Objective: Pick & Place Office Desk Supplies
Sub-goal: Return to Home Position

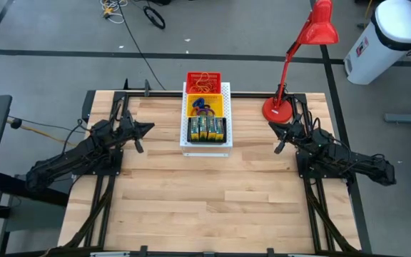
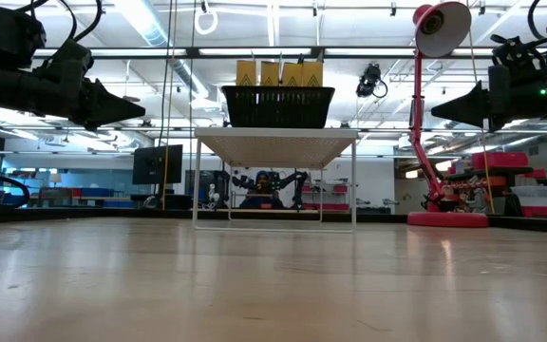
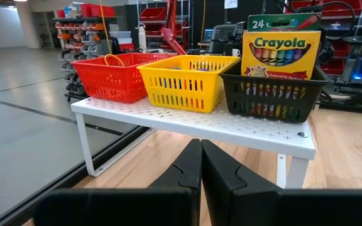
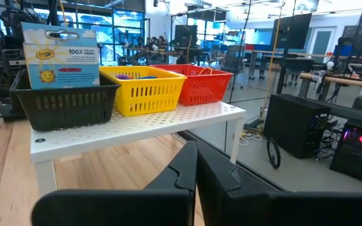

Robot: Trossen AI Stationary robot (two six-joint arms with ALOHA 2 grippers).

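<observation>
"Since the left gripper and right gripper hover over the table at either side, how do their jaws stand?"

"Closed tight on nothing, the 2 fingers of each meeting."

"And the supplies?"

"Ahead of both jaws, well apart, on the white shelf between them. Crayon boxes stand in the black bin, nearest the jaws; coloured loops lie in the yellow bin; rubber bands in the red bin, farthest."

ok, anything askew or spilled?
Nothing stands out: red bin, yellow bin, black bin sit in a row on the shelf, crayon boxes upright in the black one. Both shut, left gripper and right gripper flank it.
</observation>
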